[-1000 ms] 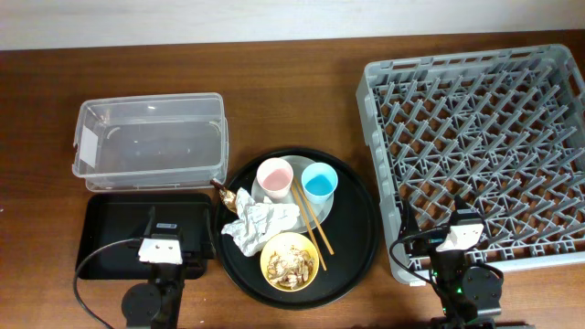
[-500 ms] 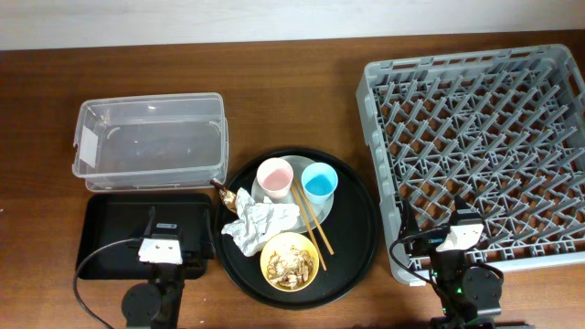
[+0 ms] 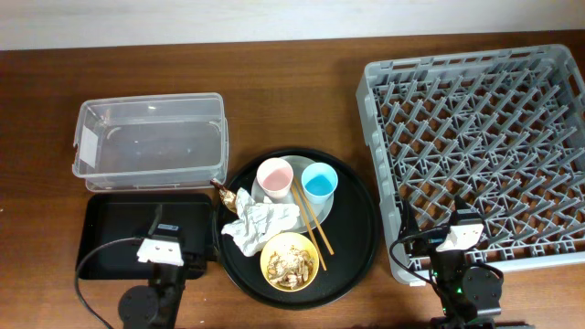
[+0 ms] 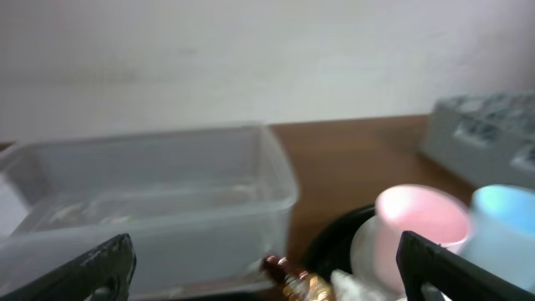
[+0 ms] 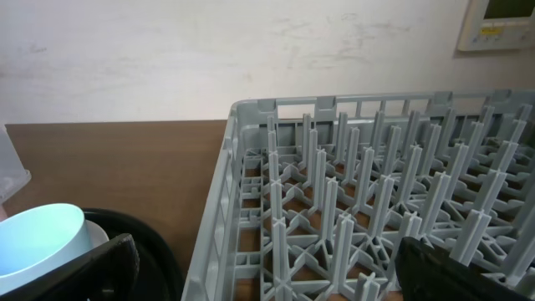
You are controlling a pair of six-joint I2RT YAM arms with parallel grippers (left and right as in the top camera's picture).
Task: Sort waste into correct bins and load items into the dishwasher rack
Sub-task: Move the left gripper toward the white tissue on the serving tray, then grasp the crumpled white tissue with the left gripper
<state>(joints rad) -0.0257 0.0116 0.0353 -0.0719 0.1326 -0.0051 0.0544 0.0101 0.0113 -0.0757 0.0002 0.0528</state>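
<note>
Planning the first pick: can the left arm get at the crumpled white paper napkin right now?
Probably yes. The crumpled white paper napkin lies uncovered on the round black tray's left side, nearest the open left gripper.

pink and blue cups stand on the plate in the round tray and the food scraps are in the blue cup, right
Not quite: the food scraps are in the yellow bowl, not the blue cup, as the overhead view shows.
</note>
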